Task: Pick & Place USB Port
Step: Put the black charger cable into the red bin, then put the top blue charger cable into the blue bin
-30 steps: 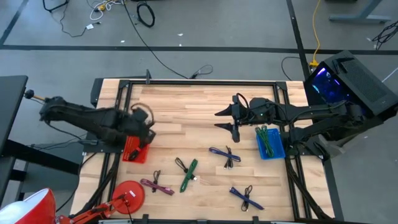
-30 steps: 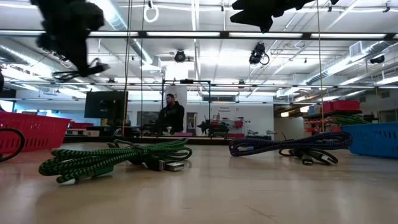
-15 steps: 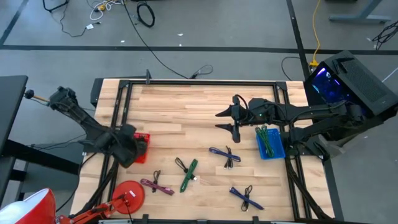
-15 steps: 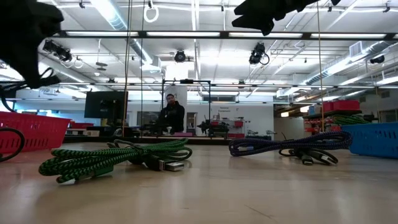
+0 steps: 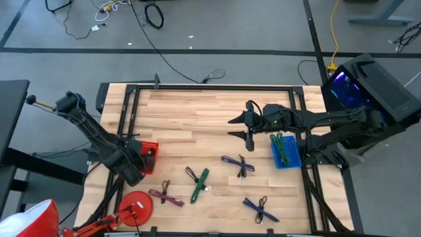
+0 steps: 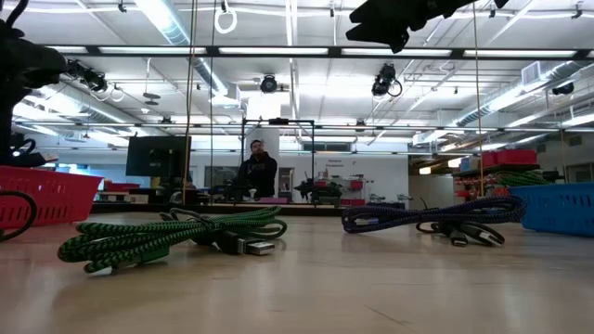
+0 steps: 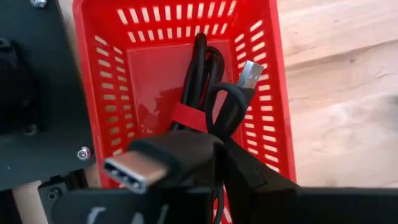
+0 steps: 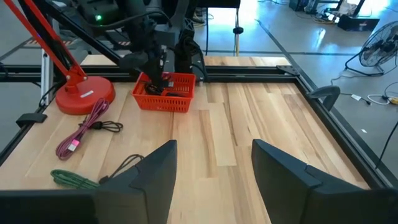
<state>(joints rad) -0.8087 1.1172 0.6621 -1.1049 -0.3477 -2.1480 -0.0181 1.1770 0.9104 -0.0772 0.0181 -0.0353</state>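
My left gripper point(image 5: 133, 167) is at the table's left edge, over the red basket point(image 5: 150, 152), shut on a black USB cable point(image 7: 205, 106) that is bundled with a red tie. The bundle reaches down into the basket point(image 7: 118, 74); its flat silver plug point(image 7: 250, 72) points away from the gripper. My right gripper point(image 5: 247, 129) hovers open and empty above the far right-centre of the table, its fingers apart in its own wrist view point(image 8: 212, 167). My left gripper holds the black cable near its small oval plug end point(image 7: 163, 157), which sticks out sideways between the dark fingers point(image 7: 255, 180). The fingers come from above, pointing down into the basket. The tied bundle hangs below them inside the basket; whether it touches the floor I cannot tell.
On the table lie a green-black cable point(image 5: 199, 185), a dark blue cable point(image 5: 238, 165), a blue cable point(image 5: 260, 209) and a pink cable point(image 5: 166, 196). A blue basket point(image 5: 294, 158) holding a green cable stands at the right. A red lamp base point(image 5: 135, 205) sits near left.
My left gripper has gone toward the table's near left corner and down, carrying the black cable, which now hangs into the red basket. Most of this move came early in the second. My right gripper has kept still.
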